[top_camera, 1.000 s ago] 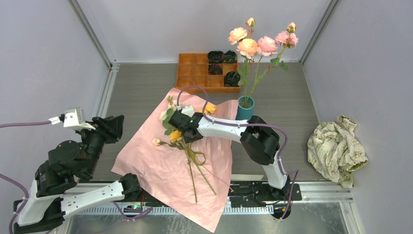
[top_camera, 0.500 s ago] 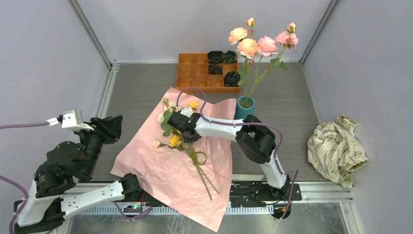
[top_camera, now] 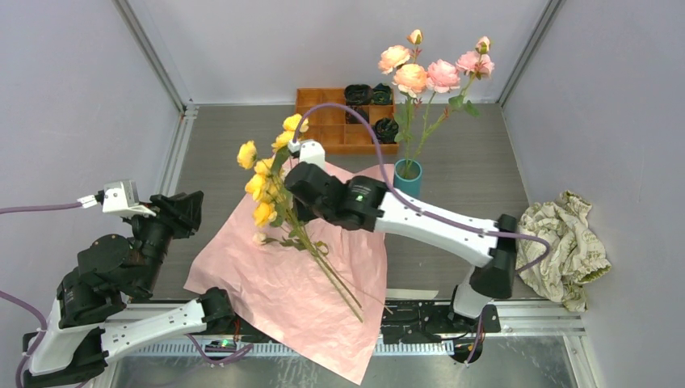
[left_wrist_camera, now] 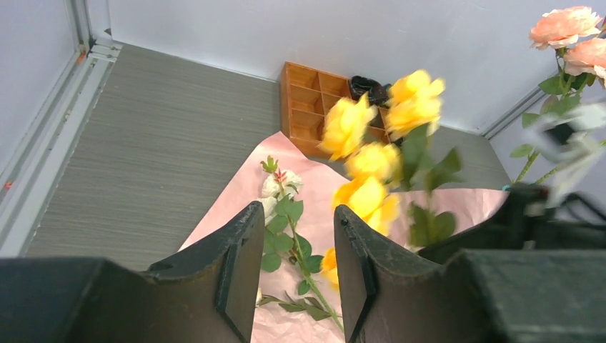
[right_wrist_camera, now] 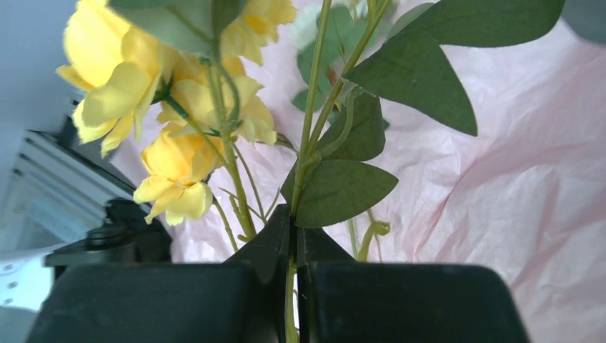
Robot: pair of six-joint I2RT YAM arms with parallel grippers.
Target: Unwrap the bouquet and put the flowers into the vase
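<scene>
Stems of yellow roses (top_camera: pixel 266 174) sat pinched in closed right hand (right_wrist_camera: pixel 291 243), tilted over pink paper (top_camera: pixel 275 283); left hand (left_wrist_camera: pixel 296 246) hung open, empty, near left; vase (top_camera: pixel 407 179) stood far right.

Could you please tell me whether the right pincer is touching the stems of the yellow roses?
Touching. The right wrist view shows the right pincer shut on the yellow roses' stems, pinched between its fingers.

Wrapping paper (top_camera: pixel 275 283) lies spread on the table (top_camera: pixel 218 145), over its near edge. The vase (top_camera: pixel 408 182) stands just beside the paper's far right corner, roses (top_camera: pixel 420 73) in it; a compartmented tray (top_camera: pixel 323 121) behind, at the far edge; a cloth (top_camera: pixel 557 246) by the right edge.
</scene>
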